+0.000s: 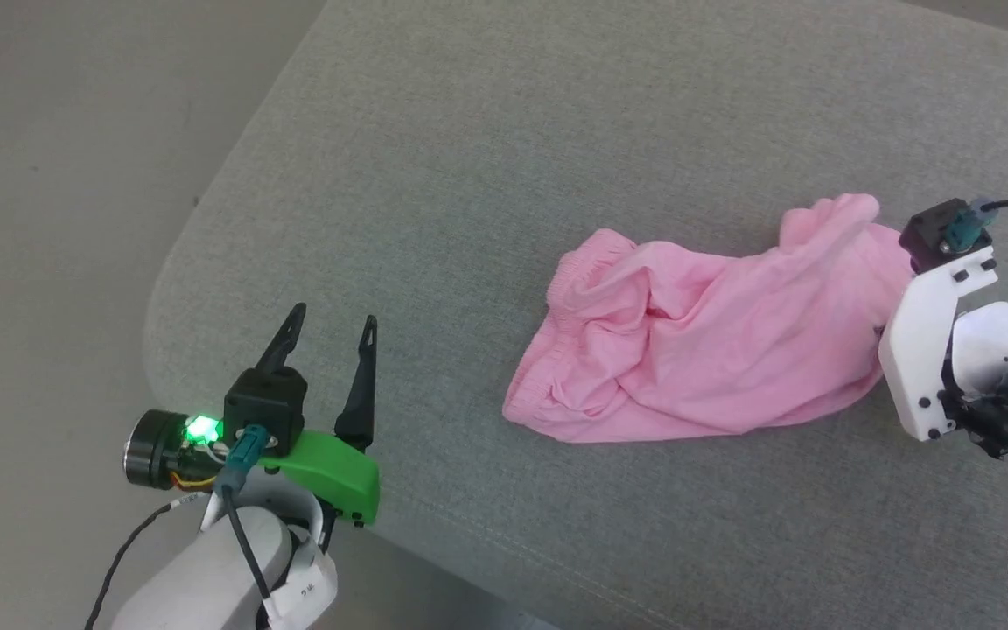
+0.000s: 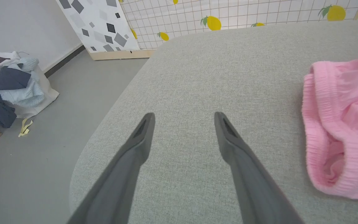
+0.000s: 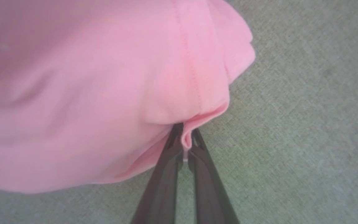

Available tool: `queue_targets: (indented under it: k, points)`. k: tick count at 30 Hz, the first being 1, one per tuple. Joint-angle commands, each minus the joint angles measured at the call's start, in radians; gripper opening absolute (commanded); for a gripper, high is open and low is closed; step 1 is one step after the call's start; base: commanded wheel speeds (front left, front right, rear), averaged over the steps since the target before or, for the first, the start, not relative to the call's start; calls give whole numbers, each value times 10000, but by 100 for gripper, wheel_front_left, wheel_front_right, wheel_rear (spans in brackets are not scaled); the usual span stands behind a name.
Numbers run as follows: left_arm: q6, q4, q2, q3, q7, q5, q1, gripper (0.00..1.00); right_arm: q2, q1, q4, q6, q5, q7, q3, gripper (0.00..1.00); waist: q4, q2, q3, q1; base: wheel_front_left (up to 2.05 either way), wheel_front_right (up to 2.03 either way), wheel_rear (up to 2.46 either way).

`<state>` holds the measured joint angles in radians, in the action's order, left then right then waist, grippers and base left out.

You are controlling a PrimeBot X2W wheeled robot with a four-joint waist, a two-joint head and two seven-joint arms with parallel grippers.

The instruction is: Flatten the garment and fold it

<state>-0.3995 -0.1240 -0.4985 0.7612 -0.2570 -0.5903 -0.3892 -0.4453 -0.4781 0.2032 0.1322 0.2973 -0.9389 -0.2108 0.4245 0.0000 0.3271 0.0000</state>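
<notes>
The garment (image 1: pixel 696 350) had its right end hidden behind the right arm's white wrist mount (image 1: pixel 933 341). In the left wrist view it ran off the picture's edge; close before the right gripper (image 3: pixel 186 141) its cloth was blurred (and cropped on two sides).

Left gripper (image 1: pixel 334 315): dark fingers (image 1: pixel 360 385), green bracket (image 1: pixel 329 472), green light (image 1: pixel 201 428); right wrist bracket (image 1: pixel 928 350) white

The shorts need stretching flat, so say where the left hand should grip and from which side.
Pinch the gathered waistband, coming from the left over the cushion: it faces the open left hand, and the right hand holds the opposite hem.
</notes>
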Motion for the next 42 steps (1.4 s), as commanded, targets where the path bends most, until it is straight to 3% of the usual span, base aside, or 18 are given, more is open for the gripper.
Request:
queue_targets:
  k: [1, 8, 15, 23, 29, 30, 31, 35, 42]
  points:
    - [59, -51, 31, -44, -46, 63, 42, 100, -165, 383, 146, -15, 119, 98, 17, 0, -348, 0, -342, 0, 0, 0, 0]
    - [122, -126, -179, -106, -6, -58, 233, 100, -901, 903, -566, -15, 642, 478, 793, 0, -1166, 0, -1094, 0, 0, 0, 0]
    - [83, 68, -364, -94, 170, -242, 542, 100, -1612, 2829, -1653, -15, 844, -175, 2215, 0, -2100, 0, -1674, 0, 0, 0, 0]
    - [52, 338, -461, -41, 362, -346, 659, 100, -916, 5496, -2446, -15, 263, -987, 3993, 0, -2769, 0, -1988, 0, 0, 0, 0]
    - [76, 449, -500, 16, 474, -399, 677, 100, -175, 6474, -2639, -15, -300, -1100, 4177, 0, -2984, 0, -2149, 0, 0, 0, 0]
    - [83, 467, -496, 34, 501, -405, 674, 100, -74, 6408, -2737, -15, -331, -887, 4160, 34, -3009, 0, -2174, 0, 0, 0, 0]
    - [87, 489, -497, 51, 531, -414, 674, 100, 76, 6221, -2838, -15, -355, -515, 4181, 100, -3049, 0, -2213, 0, 0, 0, 0]
    - [79, 592, -477, 42, 627, -520, 682, 100, 259, 5388, -3089, -15, -207, 999, 3907, 100, -3178, 0, -2350, 0, 0, 0, 0]
    - [137, 996, -280, -55, 984, -989, 620, 100, 222, 4345, -3291, -15, 333, 4590, 3139, 100, -3336, 0, -2333, 0, 0, 0, 0]
